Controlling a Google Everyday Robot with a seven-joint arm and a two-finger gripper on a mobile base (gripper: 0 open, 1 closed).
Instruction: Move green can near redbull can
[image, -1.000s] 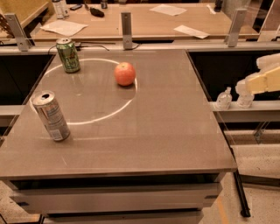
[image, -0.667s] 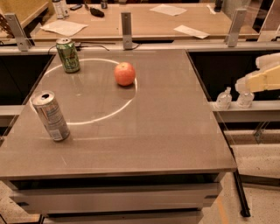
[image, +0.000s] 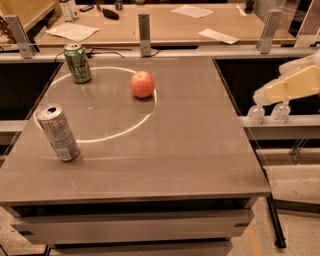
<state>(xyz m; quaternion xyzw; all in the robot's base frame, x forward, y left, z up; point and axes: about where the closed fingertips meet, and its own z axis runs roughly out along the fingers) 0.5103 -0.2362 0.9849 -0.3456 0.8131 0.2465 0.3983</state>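
Grey-brown tabletop (image: 200, 150) up front, wooden desk strewn with papers behind. Off past the right edge, about level with its middle: cream-coloured end effector (image: 268, 113), two clear fingertips (image: 256, 114) spread apart, nothing between them, nothing held. Well away from everything on the surface.

Step in hand, by the look of it: reaching for the short green drink can with light and red markings and a silver top (image: 77, 63). Upright near the far left corner, just inside the far edge. Down the left edge toward the near corner: tall slim silver-grey can with faint bluish and reddish print (image: 58, 132), possibly leaning a touch, hard to call. Well apart, those two.

To do it well: sweep across high, clear of the round red-orange apple (image: 142, 84) sitting in the far half, roughly between end effector and green can. Come down over the green can with fingertips wide, close around the mid-body, not the rim. Lift straight, carry along the left edge, set down just beside the silver-grey can without nudging it. Tall and slim, probably easy to topple.

Green can itself: squat, cylindrical, shiny lid, likely light and stiff enough for a firm side pinch.
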